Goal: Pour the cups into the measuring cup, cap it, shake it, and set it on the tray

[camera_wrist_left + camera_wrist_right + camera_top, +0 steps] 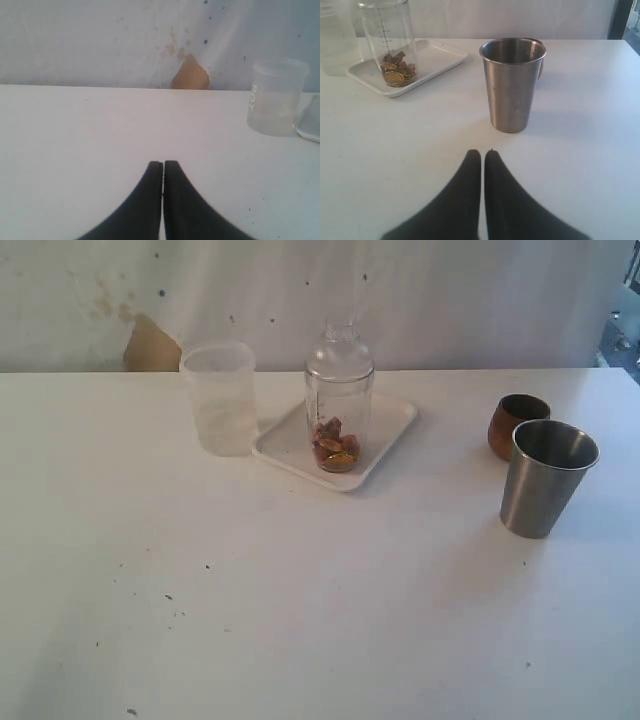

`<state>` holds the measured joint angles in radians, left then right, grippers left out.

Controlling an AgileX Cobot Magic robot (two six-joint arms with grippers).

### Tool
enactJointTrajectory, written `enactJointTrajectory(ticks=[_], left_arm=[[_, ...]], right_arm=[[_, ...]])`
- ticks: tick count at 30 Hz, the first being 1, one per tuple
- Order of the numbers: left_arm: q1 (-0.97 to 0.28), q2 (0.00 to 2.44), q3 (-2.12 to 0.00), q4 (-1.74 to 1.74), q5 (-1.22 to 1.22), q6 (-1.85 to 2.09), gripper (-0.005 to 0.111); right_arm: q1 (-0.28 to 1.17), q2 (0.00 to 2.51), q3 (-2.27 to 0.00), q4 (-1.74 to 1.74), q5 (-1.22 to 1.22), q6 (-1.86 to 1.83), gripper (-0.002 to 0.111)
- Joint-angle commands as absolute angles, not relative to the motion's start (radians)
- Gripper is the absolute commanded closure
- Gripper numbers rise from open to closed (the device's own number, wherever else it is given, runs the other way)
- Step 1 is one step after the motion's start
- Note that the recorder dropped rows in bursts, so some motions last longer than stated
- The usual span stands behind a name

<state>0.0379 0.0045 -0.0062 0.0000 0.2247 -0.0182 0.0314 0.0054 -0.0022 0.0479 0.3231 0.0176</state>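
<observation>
The clear measuring cup stands upright on the white tray, with the dome cap on top and brown and gold pieces at its bottom. In the right wrist view the measuring cup shows its graduation marks on the tray. The steel tumbler stands at the right with the brown wooden cup just behind it. My right gripper is shut and empty, short of the steel tumbler. My left gripper is shut and empty over bare table. Neither gripper shows in the exterior view.
A frosted translucent plastic cup stands just left of the tray; the same frosted cup sits far right in the left wrist view. A white backdrop with a brown torn patch runs behind the table. Dark specks dot the tabletop.
</observation>
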Motion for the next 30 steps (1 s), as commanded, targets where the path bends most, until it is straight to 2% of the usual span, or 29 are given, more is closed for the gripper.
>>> enactJointTrajectory(ticks=[1,30], left_arm=[[0.037,0.000,0.000,0.000,0.228,-0.080,0.106],[0.037,0.000,0.000,0.009,0.201,-0.089,0.106]], right_arm=[[0.028,0.000,0.000,0.050,0.314,0.023,0.106],[0.028,0.000,0.000,0.048,0.314,0.022,0.106]])
